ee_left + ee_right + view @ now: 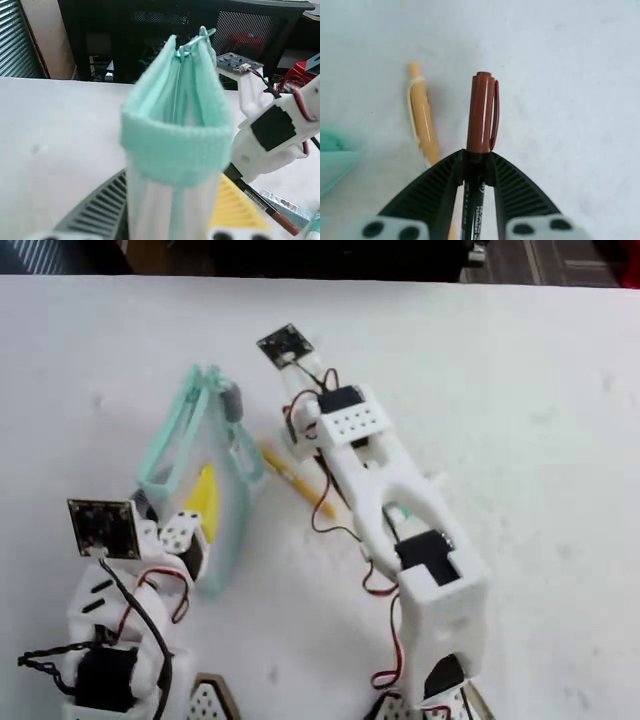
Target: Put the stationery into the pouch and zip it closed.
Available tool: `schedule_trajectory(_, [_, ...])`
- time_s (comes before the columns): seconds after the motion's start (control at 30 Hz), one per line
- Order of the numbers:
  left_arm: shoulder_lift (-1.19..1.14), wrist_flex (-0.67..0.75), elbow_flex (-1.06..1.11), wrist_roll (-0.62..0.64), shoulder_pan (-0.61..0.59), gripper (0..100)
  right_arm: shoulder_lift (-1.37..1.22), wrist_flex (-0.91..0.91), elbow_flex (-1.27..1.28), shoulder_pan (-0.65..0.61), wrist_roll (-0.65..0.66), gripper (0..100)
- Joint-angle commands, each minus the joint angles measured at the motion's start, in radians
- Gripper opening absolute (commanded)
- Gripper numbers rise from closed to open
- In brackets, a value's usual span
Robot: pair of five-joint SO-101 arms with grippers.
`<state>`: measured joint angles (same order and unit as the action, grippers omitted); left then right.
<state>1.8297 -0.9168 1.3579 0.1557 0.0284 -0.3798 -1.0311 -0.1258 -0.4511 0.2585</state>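
Item 1: mint-green zip pouch with clear sides (195, 455), left of centre on the white table (520, 390), near end pinched by my left gripper (172, 225).
Item 2: brown-capped black marker (481, 115), clamped in my right gripper (477, 157), right of the pouch.
Item 3: orange plastic pen (422, 120), lying just beside the marker.

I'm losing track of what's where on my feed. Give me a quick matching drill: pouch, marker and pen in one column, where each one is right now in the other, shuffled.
Things:
1. pouch
2. brown-capped marker
3. orange pen

Places:
A. lying on the table, in no gripper
B. clamped in the right gripper
C. held by the left gripper

Pairs: 1-C, 2-B, 3-A
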Motion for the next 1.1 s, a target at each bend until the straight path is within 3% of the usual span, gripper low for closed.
schedule_trajectory(0.0, [0.001, 0.025, -0.005, -0.008, 0.015, 23, 0.128, -0.025, -0.051, 0.013, -0.005, 1.6])
schedule_trajectory(0.63, [0.001, 0.028, 0.012, -0.014, 0.041, 23, 0.634, -0.243, -0.044, 0.007, -0.002, 1.6])
schedule_trajectory(1.07, [0.001, 0.026, 0.012, -0.015, 0.058, 23, 0.997, -0.252, -0.002, 0.007, 0.002, 1.6])
